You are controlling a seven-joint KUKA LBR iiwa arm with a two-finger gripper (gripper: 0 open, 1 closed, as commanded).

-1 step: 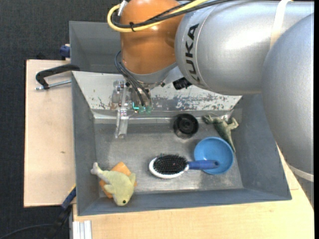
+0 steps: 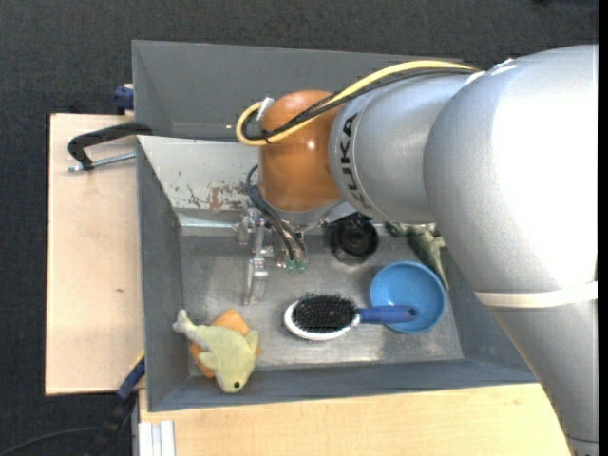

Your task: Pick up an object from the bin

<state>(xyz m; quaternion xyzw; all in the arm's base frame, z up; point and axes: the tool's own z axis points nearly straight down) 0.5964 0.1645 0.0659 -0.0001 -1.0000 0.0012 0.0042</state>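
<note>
- The claw (image 2: 258,255) hangs low over bare floor in the left half of the bin (image 2: 157,255); from here I cannot tell whether it is open or closed.
- Nearest it lie a black-bristled hairbrush (image 2: 321,315) and, in the front-left corner, a yellow plush toy (image 2: 228,351).

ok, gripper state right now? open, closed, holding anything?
Gripper: open or closed cannot be told. It sits low over the bin floor, up and left of the black-bristled hairbrush.
</note>
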